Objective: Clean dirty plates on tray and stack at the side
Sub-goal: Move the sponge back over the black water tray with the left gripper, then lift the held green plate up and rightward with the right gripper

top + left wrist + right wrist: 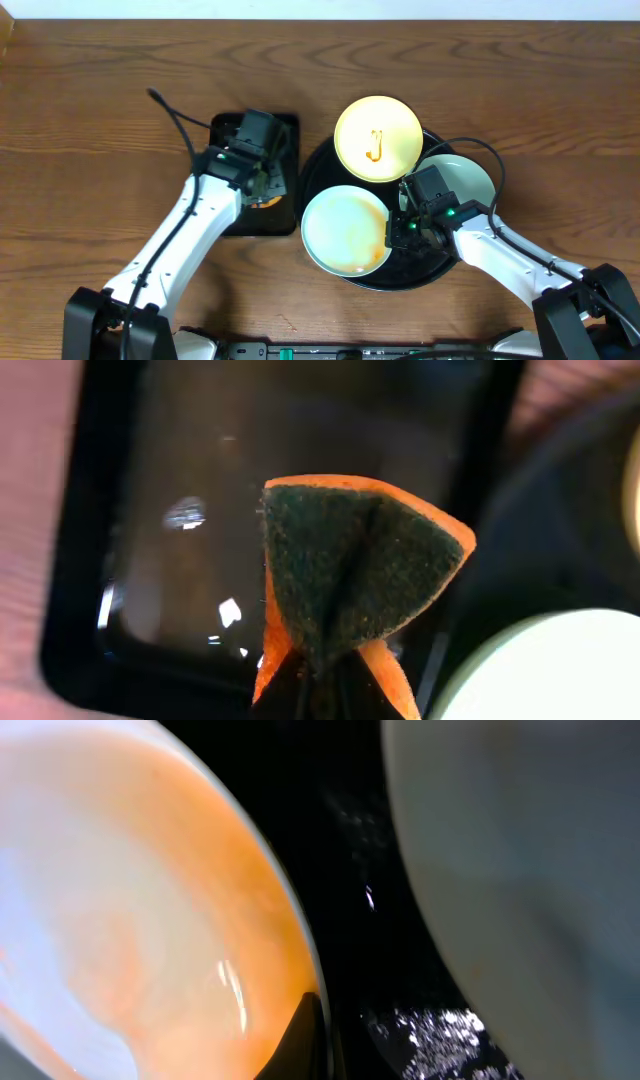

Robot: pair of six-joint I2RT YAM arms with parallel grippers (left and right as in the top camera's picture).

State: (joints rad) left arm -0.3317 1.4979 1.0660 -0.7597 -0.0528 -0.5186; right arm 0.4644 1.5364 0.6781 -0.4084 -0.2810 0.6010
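Left end effector (322, 685) pinches the sponge (360, 560); right end effector (398, 232) at the smeared plate (340, 230) rim, grip unclear. If loose, scrubbing may skid it off the tray (395, 276).

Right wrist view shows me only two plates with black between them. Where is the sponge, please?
Observer: The sponge is pinched in the left gripper, above the rectangular tray.
Operator: Is there a third plate?
Observer: Yes. A yellow plate lies at the far side of the round tray, with an orange squiggle on it.
Operator: Where is my gripper?
Observer: The right gripper is low over the round tray, at the rim of the smeared plate, between it and the other blue-green plate.
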